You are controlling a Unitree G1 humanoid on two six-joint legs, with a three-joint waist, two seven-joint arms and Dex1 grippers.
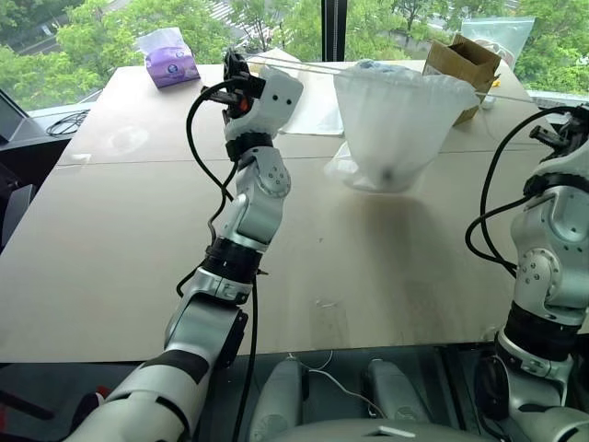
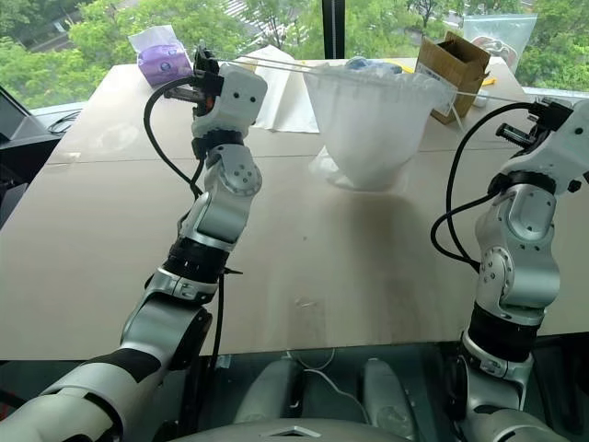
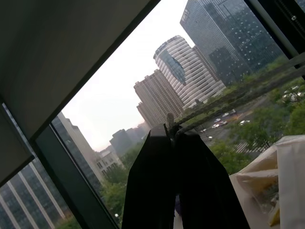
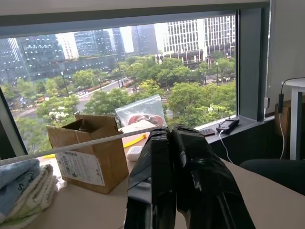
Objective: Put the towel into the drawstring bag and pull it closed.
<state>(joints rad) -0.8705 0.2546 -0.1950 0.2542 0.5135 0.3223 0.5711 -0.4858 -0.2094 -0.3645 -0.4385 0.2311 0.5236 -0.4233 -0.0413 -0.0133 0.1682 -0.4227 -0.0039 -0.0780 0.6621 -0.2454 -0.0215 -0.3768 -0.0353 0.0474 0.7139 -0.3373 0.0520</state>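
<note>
Both arms raised and spread apart, forearms angled up from the near edge. Left arm bent at elbow, wrist cocked, left gripper [image 3: 174, 136] pointing up and away toward the far side, fingers pinched together on a cord [image 3: 228, 95] that runs taut off to the right. Right arm up on the right side, elbow low, right gripper [image 4: 170, 133] aimed slightly up and out to the right, fingers pressed together on the same cord, which stretches away to the left.

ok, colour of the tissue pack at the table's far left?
Purple tissue pack, white tissue on top; clearest in left eye view.
</note>
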